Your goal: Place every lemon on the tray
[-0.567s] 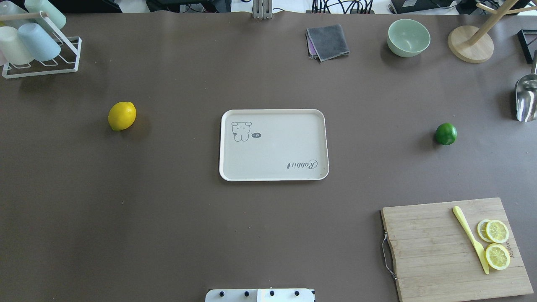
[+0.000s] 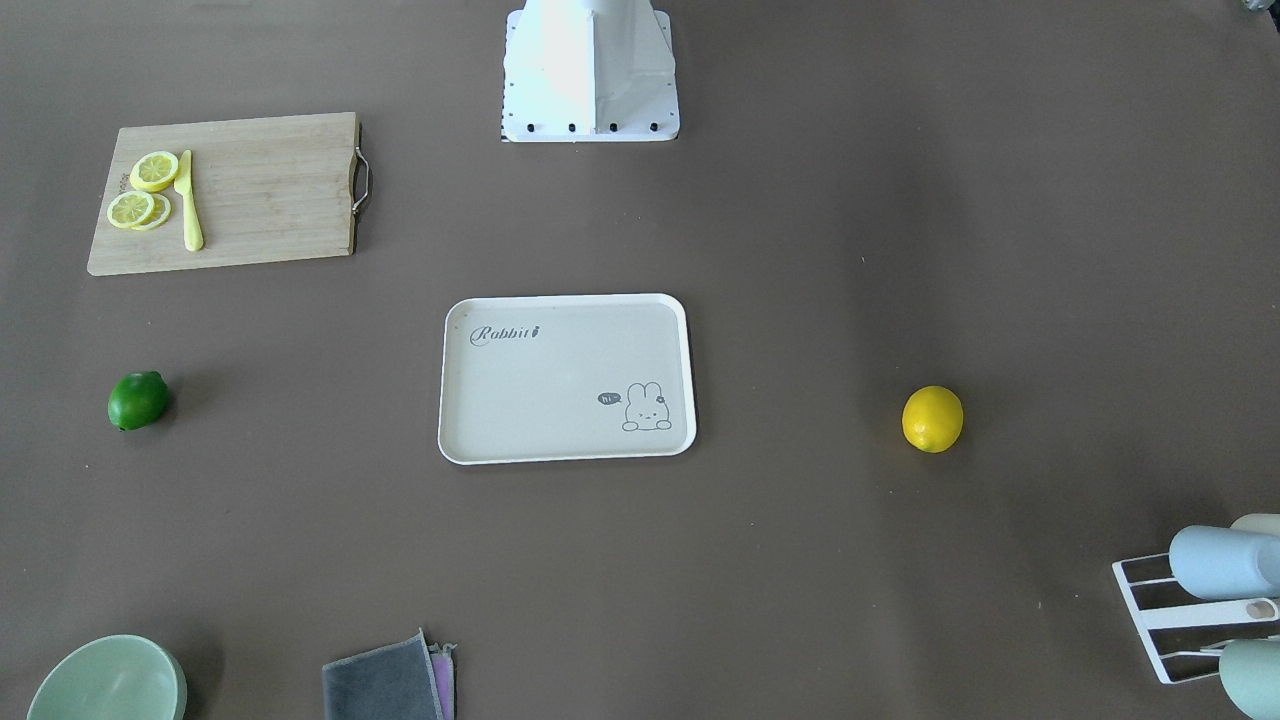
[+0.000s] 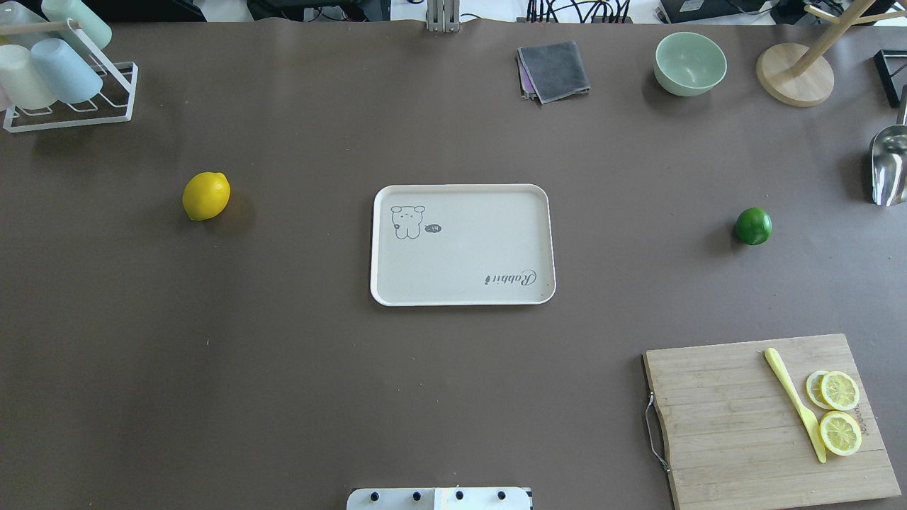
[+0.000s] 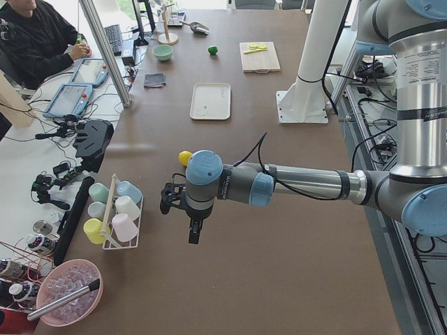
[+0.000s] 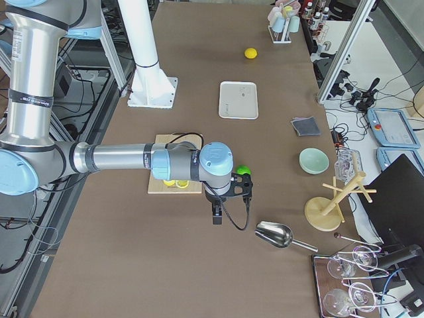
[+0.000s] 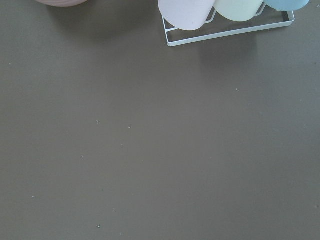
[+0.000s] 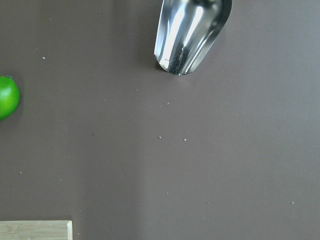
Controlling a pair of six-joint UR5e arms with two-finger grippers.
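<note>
Fingers: left fingers point(image 4: 193, 236) and right fingers point(image 5: 216, 217) show in side views only, so wide or narrow, can't tell. Nothing's shifted vs a moment ago. Yellow lemon point(image 3: 206, 196) and green lemon point(image 3: 753, 226) sit on tabletop point(image 3: 283, 354), well apart, either side of tray point(image 3: 460, 300). Neither is on it, so task prob. not begun.

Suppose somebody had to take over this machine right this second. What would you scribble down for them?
The left hand hangs above the table near the cup rack; open or shut cannot be told.
The right hand hangs near the green lemon and the metal scoop; open or shut cannot be told.
The yellow lemon lies on the table on the left arm's side of the tray, the green lemon on the right arm's side, both apart from it.
Done: nothing, no lemon on the tray.
Left: both lemons.
</note>
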